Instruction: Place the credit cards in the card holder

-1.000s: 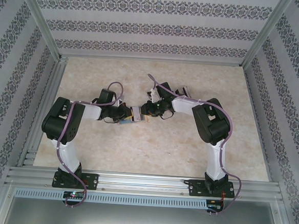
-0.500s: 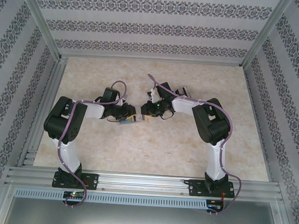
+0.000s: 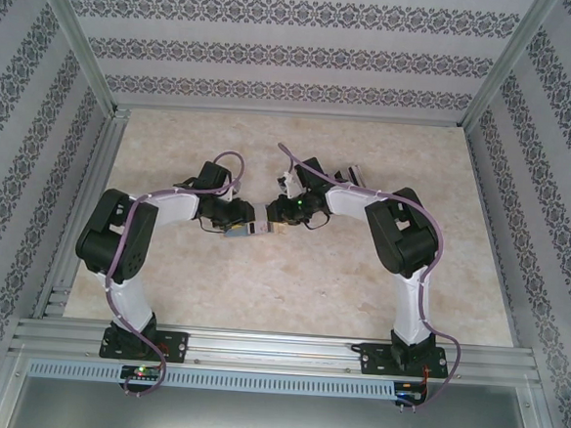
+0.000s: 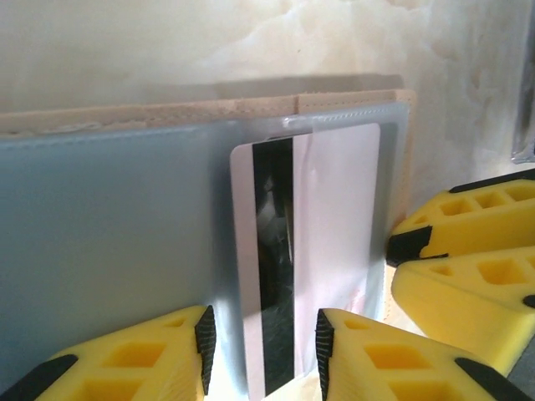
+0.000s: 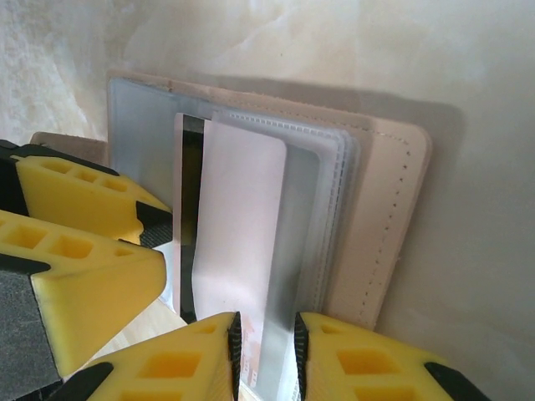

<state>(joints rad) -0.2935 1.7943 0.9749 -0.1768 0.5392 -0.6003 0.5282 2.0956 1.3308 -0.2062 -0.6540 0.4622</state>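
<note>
The card holder [image 4: 109, 242], beige leather with clear plastic sleeves, lies between both arms at mid-table [image 3: 262, 228]. A white credit card [image 4: 334, 234] with a black magnetic stripe sits in a sleeve, its lower end sticking out. My left gripper [image 4: 263, 342] is open, a finger on each side of that end with gaps to the card. My right gripper [image 5: 266, 351] is part open over the clear sleeves of the card holder [image 5: 376, 217], with the card [image 5: 242, 217] just beside its left pad. Both grippers meet at the holder in the top view: the left gripper [image 3: 248, 229] and the right gripper [image 3: 277, 218].
The marble-patterned table [image 3: 290, 283] is boxed in by an aluminium frame [image 3: 276, 346] and patterned walls. The right gripper's yellow fingers [image 4: 468, 242] stand close to the right of the holder in the left wrist view; the left gripper's fingers [image 5: 75, 209] crowd the left side of the right wrist view.
My left gripper has gone from shut to open, letting go of the card. The left arm's elbow shifted slightly. The right gripper stayed part open and barely moved.
</note>
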